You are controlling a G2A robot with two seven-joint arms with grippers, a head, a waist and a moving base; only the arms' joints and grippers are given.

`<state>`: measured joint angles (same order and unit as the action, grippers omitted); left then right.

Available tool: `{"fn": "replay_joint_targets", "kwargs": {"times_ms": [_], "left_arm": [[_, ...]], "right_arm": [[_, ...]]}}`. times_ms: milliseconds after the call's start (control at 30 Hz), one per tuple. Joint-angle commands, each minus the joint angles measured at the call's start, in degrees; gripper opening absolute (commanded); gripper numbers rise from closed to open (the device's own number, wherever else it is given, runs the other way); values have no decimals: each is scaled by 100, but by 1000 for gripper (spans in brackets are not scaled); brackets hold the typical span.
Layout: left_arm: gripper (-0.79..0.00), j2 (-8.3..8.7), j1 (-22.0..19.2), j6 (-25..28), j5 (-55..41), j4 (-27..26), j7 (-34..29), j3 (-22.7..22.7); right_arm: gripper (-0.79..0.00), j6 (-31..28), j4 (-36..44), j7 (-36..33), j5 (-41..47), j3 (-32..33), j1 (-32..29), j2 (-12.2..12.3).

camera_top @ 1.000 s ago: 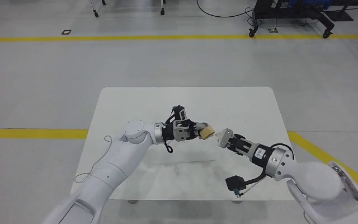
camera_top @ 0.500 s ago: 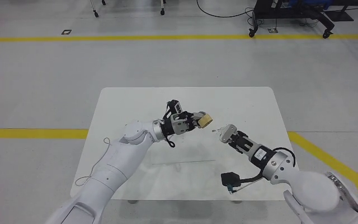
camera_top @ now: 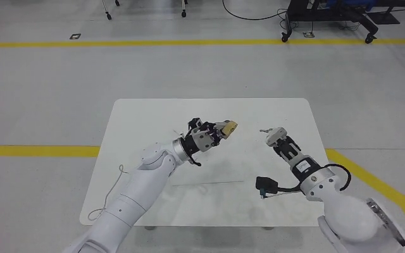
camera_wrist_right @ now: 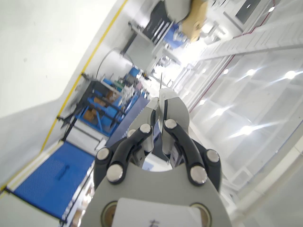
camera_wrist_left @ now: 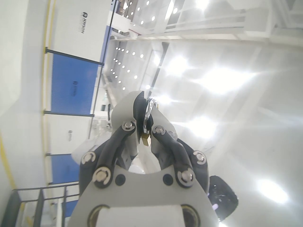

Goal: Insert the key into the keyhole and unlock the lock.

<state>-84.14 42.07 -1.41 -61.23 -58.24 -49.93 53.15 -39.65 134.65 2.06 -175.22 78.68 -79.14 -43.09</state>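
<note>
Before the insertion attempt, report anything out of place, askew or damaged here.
Nothing looks spilled or damaged. One oddity: the key, pinched in the right gripper, is well apart from the lock in the left gripper, so insertion has not begun.

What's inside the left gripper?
The lock, brass body sticking out past the fingers. Its clamped part is covered by them.

White arms [camera_top: 142, 174], black cables [camera_top: 290, 188] (silver screws [camera_wrist_left: 101, 174]).
</note>
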Motion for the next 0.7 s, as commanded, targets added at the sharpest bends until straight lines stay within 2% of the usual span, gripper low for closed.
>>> {"fn": "replay_joint_targets", "kwargs": {"times_ms": [0,67,267,400,567,667], "left_arm": [[-785,-32,51,-96,-149,-54,120,-17],[-785,-73,78,-124,-241,-52,235,-58],[-785,-229,57,88,-485,136,488,-184],[-785,-318,-54,83,-323,260,528,-353],[-785,-427,-133,234,-200,378,587,-489],[-785,-480,-124,344,-314,424,615,-464]], "right_arm": [[-785,-229,0,-624,-78,-309,112,-51],[-785,-520,0,-1174,-78,-684,258,-105],[-785,-1041,0,-2269,-78,-1873,772,-331],[-785,-1362,0,-3098,-78,-2622,1103,-465],[-785,-1835,0,-3960,-78,-3254,1459,-629],[-785,-1835,0,-4586,-78,-3618,1535,-681]]}}
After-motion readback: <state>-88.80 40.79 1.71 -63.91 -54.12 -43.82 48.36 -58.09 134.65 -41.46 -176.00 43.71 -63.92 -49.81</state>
